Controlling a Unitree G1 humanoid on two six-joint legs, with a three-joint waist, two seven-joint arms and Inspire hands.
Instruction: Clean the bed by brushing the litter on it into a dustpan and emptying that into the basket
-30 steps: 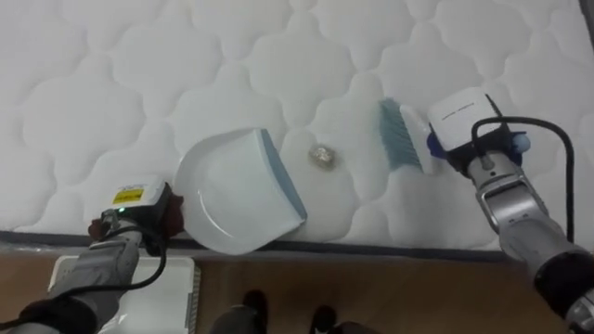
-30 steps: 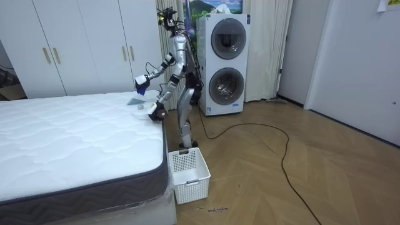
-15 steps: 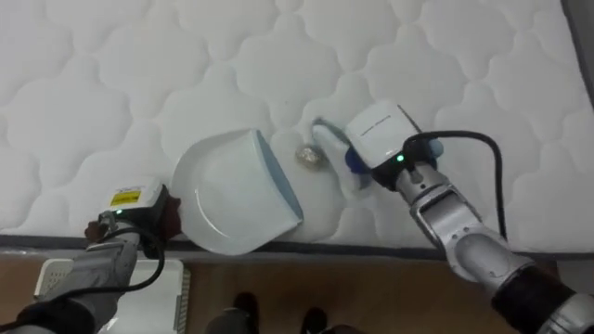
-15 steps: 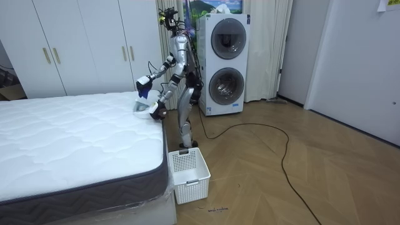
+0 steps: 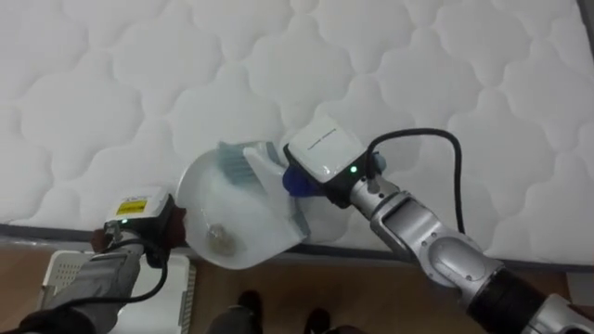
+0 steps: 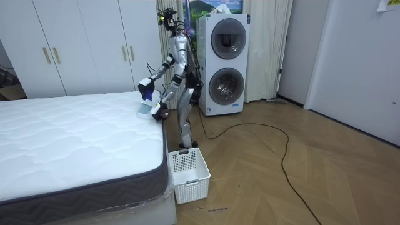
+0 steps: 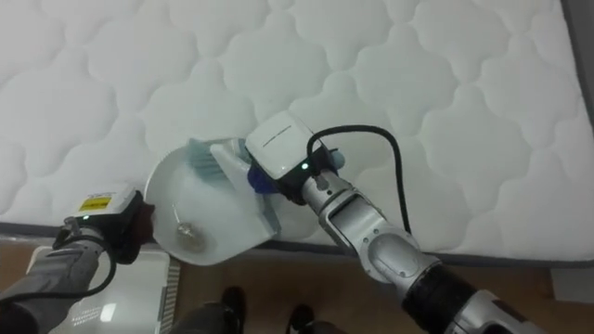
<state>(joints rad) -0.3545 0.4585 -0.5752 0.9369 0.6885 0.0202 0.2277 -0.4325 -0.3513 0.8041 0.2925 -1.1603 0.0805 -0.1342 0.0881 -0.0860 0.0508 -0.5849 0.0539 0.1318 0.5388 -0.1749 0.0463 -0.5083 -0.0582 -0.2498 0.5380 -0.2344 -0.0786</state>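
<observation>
Gripping the brush [image 5: 246, 163], the right hand [image 5: 327, 167] has its fingers closed on the white handle, bristles inside the white dustpan [image 5: 200, 204]. A small crumpled scrap [image 5: 220, 241] lies in the pan. The left hand [image 5: 158, 227] clasps the pan's rear with its fingers, at the bed [image 5: 418, 74] edge. Print on the yellow label [image 5: 133, 206] is too small to read. From the room view, the robot stands at the bed's corner, near a white basket [image 6: 187, 175] on the floor.

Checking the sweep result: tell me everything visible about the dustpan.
The dustpan is a white, rounded, plastic-looking scoop with a grey-blue lip. It rests on the white quilted mattress at its near edge, with its mouth toward the robot's right. The left hand is at its back, the grip hidden. A small crumpled scrap lies inside, and the brush at the right hand has its bristles over the pan.
</observation>
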